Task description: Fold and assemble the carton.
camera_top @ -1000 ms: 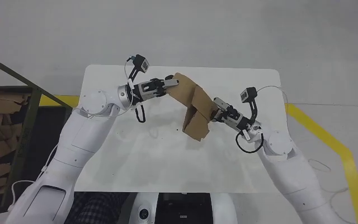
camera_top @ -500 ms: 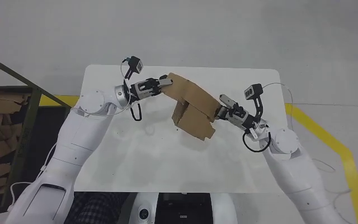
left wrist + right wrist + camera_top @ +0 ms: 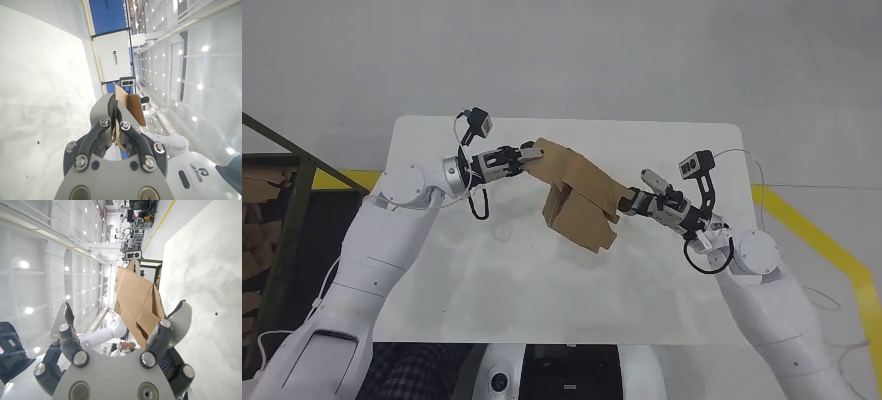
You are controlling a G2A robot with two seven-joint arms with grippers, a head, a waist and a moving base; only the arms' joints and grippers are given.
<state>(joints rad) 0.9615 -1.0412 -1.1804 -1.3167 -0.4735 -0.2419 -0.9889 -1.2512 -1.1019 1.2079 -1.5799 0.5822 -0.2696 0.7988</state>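
Fingers of the left gripper are pressed together, pinching one end of the carton. The right gripper has its fingers spread wide, one just at the carton's other end. A white table lies below. The brown carton, partly folded, hangs over the table's middle between both grippers.

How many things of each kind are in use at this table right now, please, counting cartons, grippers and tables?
Carton: 1
Grippers: 2, the left gripper and the right gripper
Table: 1
Total: 4
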